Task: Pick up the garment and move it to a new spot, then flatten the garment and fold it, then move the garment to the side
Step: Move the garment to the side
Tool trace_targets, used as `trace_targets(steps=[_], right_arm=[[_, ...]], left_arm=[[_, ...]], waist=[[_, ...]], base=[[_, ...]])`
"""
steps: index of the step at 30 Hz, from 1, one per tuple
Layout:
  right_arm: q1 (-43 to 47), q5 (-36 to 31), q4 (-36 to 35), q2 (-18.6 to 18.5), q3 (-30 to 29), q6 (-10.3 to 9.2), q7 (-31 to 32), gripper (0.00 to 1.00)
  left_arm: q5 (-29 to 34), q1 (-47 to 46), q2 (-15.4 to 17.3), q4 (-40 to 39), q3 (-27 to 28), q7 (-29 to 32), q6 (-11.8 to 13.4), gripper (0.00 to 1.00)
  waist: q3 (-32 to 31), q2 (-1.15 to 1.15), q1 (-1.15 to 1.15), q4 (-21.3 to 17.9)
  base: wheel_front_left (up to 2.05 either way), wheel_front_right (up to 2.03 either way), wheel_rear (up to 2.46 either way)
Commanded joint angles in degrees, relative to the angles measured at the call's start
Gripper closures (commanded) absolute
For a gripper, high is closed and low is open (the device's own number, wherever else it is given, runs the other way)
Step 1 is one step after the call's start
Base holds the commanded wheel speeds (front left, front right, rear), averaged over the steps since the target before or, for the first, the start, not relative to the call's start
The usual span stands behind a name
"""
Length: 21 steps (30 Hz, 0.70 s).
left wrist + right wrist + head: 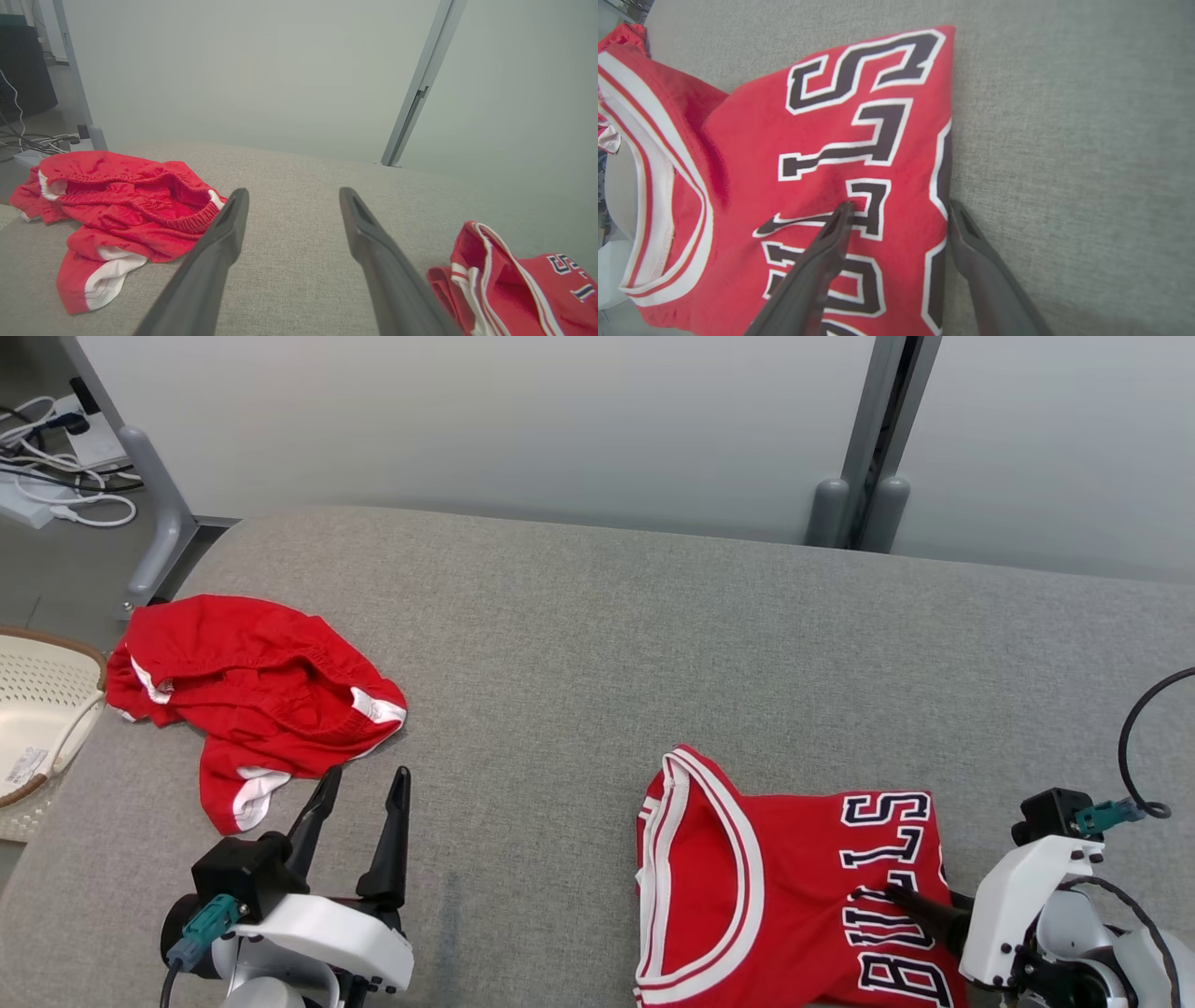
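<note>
While the folded red jersey (784, 887) lay near the front edge of the grey padded bed (597, 635), toward its right end, the right gripper (901, 207) straddled the garment's side edge. Its fingers (822, 261) were parted, one tip resting on the lettering, the other on bare bed just beside the edge, nothing pinched. That looked like a set-up to grip the fold and shift it aside. Over on the left, the left gripper (367, 779) hovered with fingers spread wide and empty. It sat near the crumpled red shorts (252, 691) by the left edge, with a pale basket (47, 709) just beyond.
</note>
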Motion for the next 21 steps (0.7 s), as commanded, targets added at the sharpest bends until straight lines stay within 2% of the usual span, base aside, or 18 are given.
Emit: trace_targets(steps=[1, 7, 9, 10, 11, 15, 21], right_arm=[[0.0, -0.2, 0.7, 0.4, -0.5, 0.03, 1.1, 0.0], [0.7, -0.8, 1.8, 1.4, -1.8, 0.02, 3.9, 0.0], [0.9, -0.9, 1.5, 1.6, -2.0, 0.02, 4.2, 0.64], [0.9, -0.9, 1.2, 1.7, -2.0, 0.02, 4.1, 0.85], [1.0, -0.8, 0.7, 1.7, -1.9, 0.02, 4.0, 1.0], [0.9, 0.2, -2.1, 1.4, -1.0, 0.04, 2.5, 1.0], [-1.1, 0.5, -7.2, -1.2, 1.0, 0.04, -4.1, 1.0]], left_arm=[[0.3, -0.5, 0.1, 0.1, 0.5, -0.1, -0.3, 0.0], [1.1, -0.6, -0.8, 0.7, 1.5, -0.1, -1.0, 0.0], [1.4, -0.6, -1.0, 0.9, 1.8, -0.1, -1.1, 0.0], [1.5, -0.6, -1.1, 1.0, 2.0, -0.1, -1.2, 0.0], [1.7, -0.5, -1.2, 1.1, 2.2, -0.1, -1.4, 0.0], [2.1, -0.4, -1.3, 1.2, 2.6, -0.1, -1.5, 0.0], [2.7, -0.4, -1.7, 1.2, 3.2, -0.1, -2.0, 0.0]], waist=[[0.3, 0.0, 0.0, 0.3], [0.8, 0.0, 0.0, 0.9], [0.7, 0.0, 0.0, 0.9], [0.7, 0.0, 0.0, 0.9], [0.7, 0.0, 0.0, 0.8], [0.6, 0.0, 0.0, 0.6], [0.9, 0.0, 0.0, -0.6]], base=[[0.0, 0.0, 0.0], [0.0, 0.0, 0.0], [0.0, 0.0, 0.0], [0.0, 0.0, 0.0], [0.0, 0.0, 0.0], [0.0, 0.0, 0.0], [0.0, 0.0, 0.0]])
